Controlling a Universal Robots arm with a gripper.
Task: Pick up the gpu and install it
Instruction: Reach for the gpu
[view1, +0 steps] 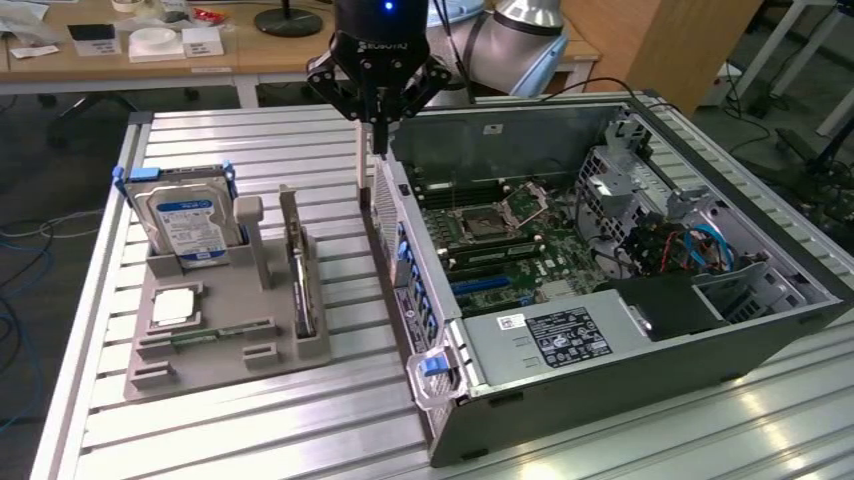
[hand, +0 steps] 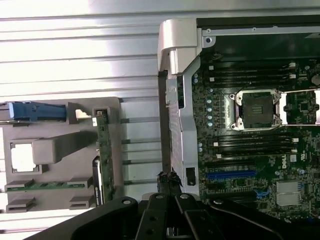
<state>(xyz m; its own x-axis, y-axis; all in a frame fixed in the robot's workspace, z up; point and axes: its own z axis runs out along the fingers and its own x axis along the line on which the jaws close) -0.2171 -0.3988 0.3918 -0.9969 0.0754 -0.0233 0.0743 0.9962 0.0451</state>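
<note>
While the gripper (view1: 380, 143) is positioned above the rear wall of the open computer case (view1: 667, 370), its fingers are seen pressed together with nothing clamped between them. The gpu (view1: 304, 290) is located in the grey holder (view1: 214, 352) on the slatted table (view1: 267, 430), where it is stood on its long edge in a slot between two uprights. It is found well apart from the gripper, toward the exterior view's left and nearer the camera, with bare table slats between holder and case. No contact between gripper and gpu is observed.

In the wrist view, the closed fingertips (hand: 169, 179) are seen against the metal rear frame of the case (hand: 175, 50), and the gpu (hand: 104, 150) is shown edge-on (green board, dark end) at the side of the holder (hand: 50, 127) nearest the case. A hard drive (view1: 187, 225) is stood upright at the holder's far end. The motherboard (view1: 534, 262) is exposed inside the case.
</note>
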